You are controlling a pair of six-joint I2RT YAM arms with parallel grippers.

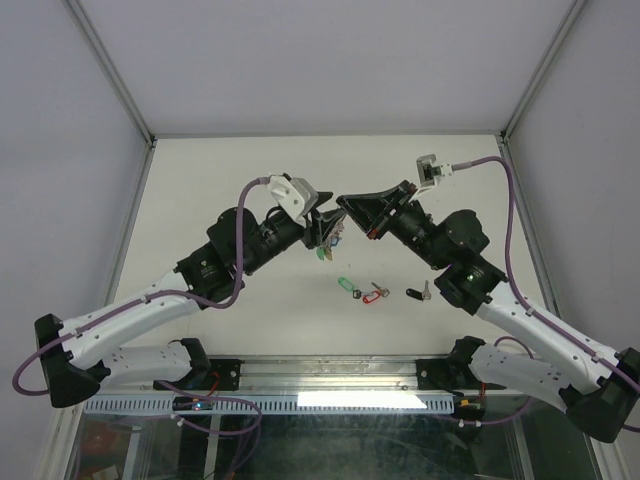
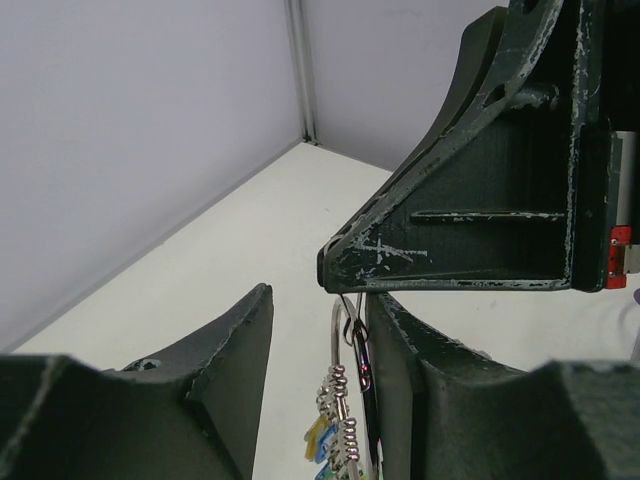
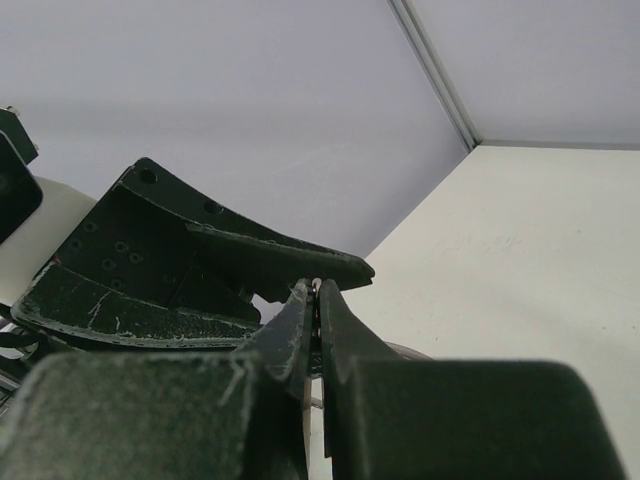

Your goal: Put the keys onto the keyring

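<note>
The right gripper (image 3: 316,300) pinches the keyring (image 2: 345,325) mid-air, jaws together on the wire. The left gripper (image 2: 320,300) stands apart around it. The ring wants steady holding before anyone fetches the keys (image 1: 375,292), which lie nearer on the table (image 1: 200,180). Only the wrist views show the wire itself — from above, just dangling tags (image 1: 322,251).

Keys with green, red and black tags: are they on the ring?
No, the green key, red key and black key lie loose on the table, apart from the keyring.
</note>
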